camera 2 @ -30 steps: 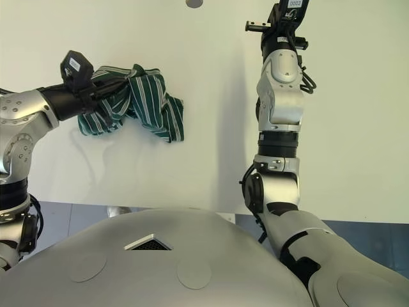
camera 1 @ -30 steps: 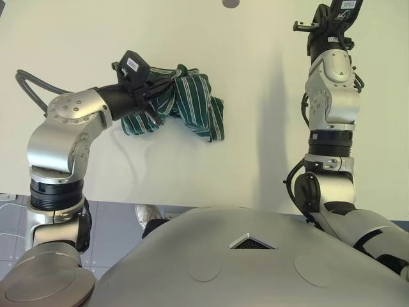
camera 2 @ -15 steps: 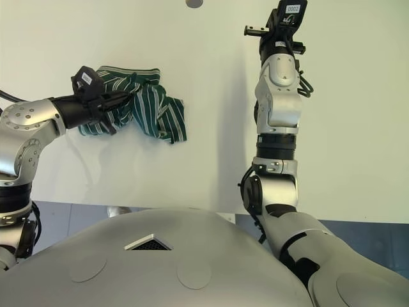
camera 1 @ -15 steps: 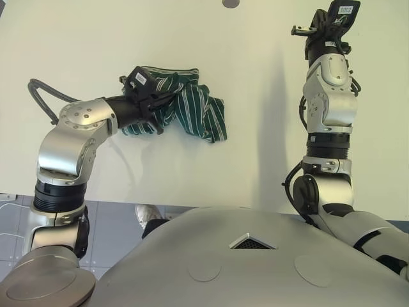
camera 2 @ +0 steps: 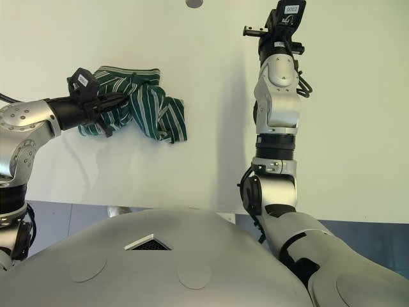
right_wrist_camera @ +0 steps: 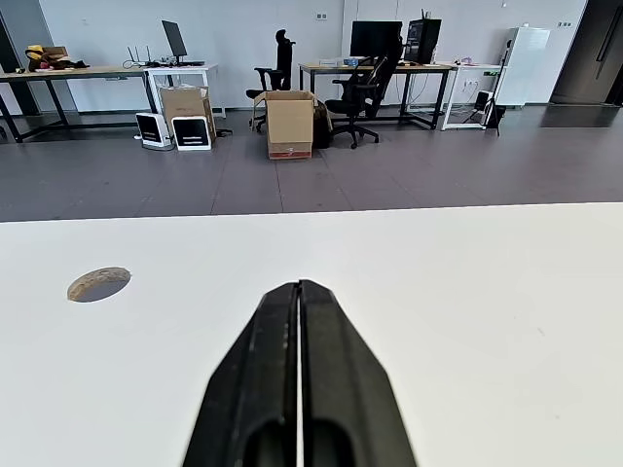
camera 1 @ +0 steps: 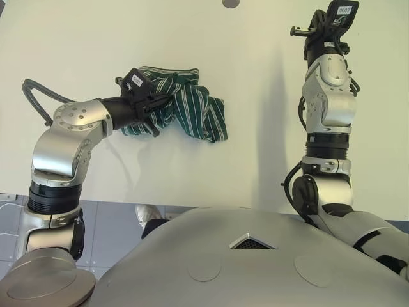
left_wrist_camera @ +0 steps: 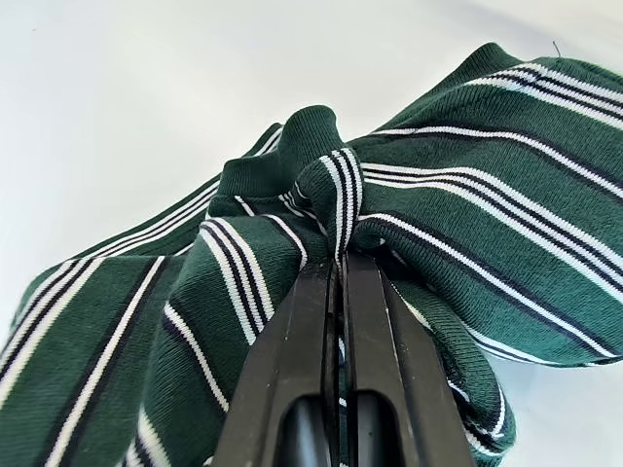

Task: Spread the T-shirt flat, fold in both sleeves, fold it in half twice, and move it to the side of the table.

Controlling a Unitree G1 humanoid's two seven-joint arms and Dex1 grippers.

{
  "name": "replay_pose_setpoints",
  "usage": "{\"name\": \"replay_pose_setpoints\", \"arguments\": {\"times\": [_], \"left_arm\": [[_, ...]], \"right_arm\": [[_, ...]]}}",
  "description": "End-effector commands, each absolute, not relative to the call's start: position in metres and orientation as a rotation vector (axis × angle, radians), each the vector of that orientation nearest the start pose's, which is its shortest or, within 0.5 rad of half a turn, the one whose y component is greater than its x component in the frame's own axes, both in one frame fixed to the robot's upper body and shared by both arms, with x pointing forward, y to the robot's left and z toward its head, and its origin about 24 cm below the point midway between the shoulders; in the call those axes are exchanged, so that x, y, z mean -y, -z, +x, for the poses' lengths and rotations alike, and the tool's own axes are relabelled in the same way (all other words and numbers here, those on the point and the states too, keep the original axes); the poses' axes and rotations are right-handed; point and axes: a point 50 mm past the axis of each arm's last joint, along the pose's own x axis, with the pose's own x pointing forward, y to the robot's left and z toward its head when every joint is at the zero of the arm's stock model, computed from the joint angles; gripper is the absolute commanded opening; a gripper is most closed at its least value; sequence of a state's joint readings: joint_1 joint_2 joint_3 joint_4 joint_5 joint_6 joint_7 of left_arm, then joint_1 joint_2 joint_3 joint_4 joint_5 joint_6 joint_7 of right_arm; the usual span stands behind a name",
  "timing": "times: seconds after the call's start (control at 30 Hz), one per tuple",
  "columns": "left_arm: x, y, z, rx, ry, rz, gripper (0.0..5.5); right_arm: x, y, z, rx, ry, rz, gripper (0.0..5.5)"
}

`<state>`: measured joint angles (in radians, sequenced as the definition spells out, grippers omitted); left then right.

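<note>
A green T-shirt with white stripes (camera 1: 195, 112) lies crumpled on the white table (camera 1: 192, 166), left of centre. My left gripper (camera 1: 160, 102) is at the shirt's left side. In the left wrist view the left gripper (left_wrist_camera: 341, 261) is shut on a bunched fold of the T-shirt (left_wrist_camera: 487, 185), next to a ribbed edge. My right gripper (camera 1: 300, 30) is held out over the far right of the table, well away from the shirt. The right wrist view shows the right gripper (right_wrist_camera: 299, 287) shut with nothing in it.
A round cable hole (right_wrist_camera: 98, 283) sits in the tabletop near the far edge, also visible as the hole (camera 1: 231, 3) in the head view. Beyond the table's far edge is an office floor with desks, chairs and cardboard boxes (right_wrist_camera: 290, 122). Bare tabletop lies between the shirt and the right arm.
My left gripper has lowered the bunched shirt onto the table, so more of it now rests flat. The right arm has barely shifted.
</note>
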<state>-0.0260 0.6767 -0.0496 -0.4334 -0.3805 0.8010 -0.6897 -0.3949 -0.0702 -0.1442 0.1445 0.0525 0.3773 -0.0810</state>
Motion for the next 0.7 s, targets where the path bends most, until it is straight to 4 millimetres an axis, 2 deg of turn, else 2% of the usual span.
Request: {"name": "replay_pose_setpoints", "arguments": {"times": [0.03,0.07,0.17,0.23,0.33,0.43,0.5,0.53,0.6,0.7], "left_arm": [[-0.194,-0.109,0.237,-0.405,0.749,0.114,0.04],[-0.195,-0.117,0.240,-0.362,0.742,0.068,0.04],[-0.204,-0.163,0.255,-0.151,0.729,-0.123,0.04],[-0.212,-0.193,0.263,-0.040,0.752,-0.224,0.04],[-0.221,-0.226,0.274,0.050,0.779,-0.310,0.02],[-0.223,-0.244,0.284,0.068,0.791,-0.319,0.02],[-0.219,-0.238,0.284,-0.025,0.816,-0.203,0.02],[-0.216,-0.225,0.283,-0.110,0.806,-0.084,0.02],[-0.201,-0.194,0.279,-0.258,0.822,0.088,0.32],[-0.165,-0.160,0.271,-0.377,0.925,0.180,0.84]], "right_arm": [[0.173,-0.084,0.324,-0.131,0.126,0.015,0.00],[0.174,-0.085,0.324,-0.130,0.127,0.014,0.00],[0.173,-0.087,0.326,-0.119,0.112,0.005,0.00],[0.164,-0.094,0.329,-0.107,0.021,0.043,0.00],[0.123,-0.095,0.325,-0.209,-0.361,0.215,0.10],[0.103,-0.099,0.307,-0.286,-0.640,0.340,0.10],[0.102,-0.100,0.295,-0.316,-0.731,0.350,0.10],[0.105,-0.098,0.292,-0.328,-0.732,0.338,0.10],[0.114,-0.090,0.297,-0.352,-0.644,0.303,0.20],[0.129,-0.075,0.309,-0.385,-0.456,0.224,0.20]]}}
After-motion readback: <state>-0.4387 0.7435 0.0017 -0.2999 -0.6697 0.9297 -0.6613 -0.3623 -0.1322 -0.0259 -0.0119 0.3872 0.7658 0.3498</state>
